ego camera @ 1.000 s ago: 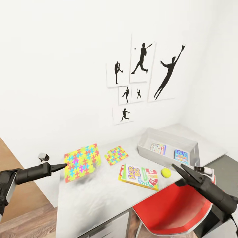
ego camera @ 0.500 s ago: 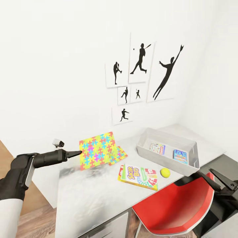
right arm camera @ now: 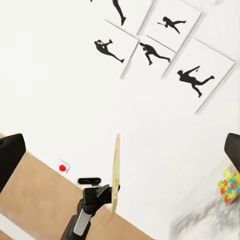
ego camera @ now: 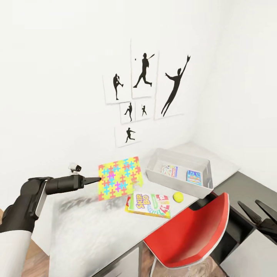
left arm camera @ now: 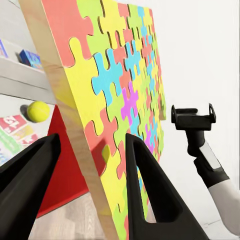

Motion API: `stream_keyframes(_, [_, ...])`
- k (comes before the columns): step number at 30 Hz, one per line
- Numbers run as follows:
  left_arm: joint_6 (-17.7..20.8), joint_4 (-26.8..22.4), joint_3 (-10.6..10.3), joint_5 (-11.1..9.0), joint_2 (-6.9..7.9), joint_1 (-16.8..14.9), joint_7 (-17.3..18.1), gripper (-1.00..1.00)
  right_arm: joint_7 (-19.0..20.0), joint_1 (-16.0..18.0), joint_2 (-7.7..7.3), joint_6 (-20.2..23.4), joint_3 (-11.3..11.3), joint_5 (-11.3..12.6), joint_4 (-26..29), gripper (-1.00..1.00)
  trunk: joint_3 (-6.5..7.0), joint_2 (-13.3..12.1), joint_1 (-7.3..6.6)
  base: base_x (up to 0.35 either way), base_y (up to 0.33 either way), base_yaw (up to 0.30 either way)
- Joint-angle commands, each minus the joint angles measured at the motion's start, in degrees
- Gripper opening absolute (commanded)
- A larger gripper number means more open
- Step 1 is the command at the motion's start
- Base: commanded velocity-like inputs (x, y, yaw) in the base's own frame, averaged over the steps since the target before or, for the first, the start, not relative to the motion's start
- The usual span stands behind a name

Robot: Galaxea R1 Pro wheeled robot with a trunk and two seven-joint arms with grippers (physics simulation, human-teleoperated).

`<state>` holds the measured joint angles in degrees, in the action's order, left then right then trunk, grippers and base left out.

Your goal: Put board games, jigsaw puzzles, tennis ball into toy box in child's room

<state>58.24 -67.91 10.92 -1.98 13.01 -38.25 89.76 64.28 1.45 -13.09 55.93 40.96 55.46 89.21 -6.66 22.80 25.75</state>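
My left gripper (ego camera: 96,179) is shut on the edge of a jigsaw puzzle (ego camera: 119,177), holding it tilted up above the table (ego camera: 92,234), left of the toy box (ego camera: 154,179). Up close, the puzzle (left arm camera: 125,100) sits between the fingers (left arm camera: 150,190). Two board games (ego camera: 169,170) (ego camera: 193,176) lie inside the toy box. A third board game (ego camera: 148,204) with big lettering lies flat in front of it, beside the tennis ball (ego camera: 177,197). The other jigsaw puzzle (right arm camera: 229,185) lies on the table. My right gripper (ego camera: 256,208) hangs open, low at the right.
A red chair (ego camera: 192,231) stands against the table's front edge, between my right arm and the toys. A lower dark-grey cabinet (ego camera: 246,184) adjoins the table on the right. Black athlete pictures (ego camera: 144,73) hang on the white wall behind.
The view has turned, shifting everything left. My left gripper has lifted the puzzle and carried it right, towards the toy box. My right arm has drawn back, low and to the right.
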Motion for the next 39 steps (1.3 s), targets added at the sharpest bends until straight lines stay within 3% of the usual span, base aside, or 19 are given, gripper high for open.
stream_keyframes(1, [0.59, -0.03, 0.0, 0.01, 0.02, -0.03, 0.24, -1.0, 0.22, 0.0, -0.01, 0.24, 0.05, 0.0, 0.0, 1.0, -0.08, 0.12, 0.04, 0.0, -0.051, -0.258])
stream_keyframes(9, [0.48, -0.08, 0.06, -0.02, 0.0, -0.03, 0.24, -1.0, 0.39, -0.12, 0.12, 0.15, 0.04, 0.0, -0.06, 1.0, 0.12, 0.12, 0.04, 0.0, -0.226, -0.23])
stream_keyframes(22, [0.72, -2.26, 0.07, 0.12, -0.02, 0.0, 0.24, -1.0, 0.4, -0.13, 0.25, -0.66, 0.0, -0.02, -0.13, 1.0, 0.14, 0.12, 0.04, 0.019, -0.278, -0.023])
stream_keyframes(39, [0.7, -2.32, -0.02, 0.24, -0.83, -0.03, 0.24, -1.0, 0.4, -0.13, 0.18, -0.71, 0.0, 0.0, -0.1, 1.0, 0.14, 0.12, 0.04, 0.232, -0.19, 0.0])
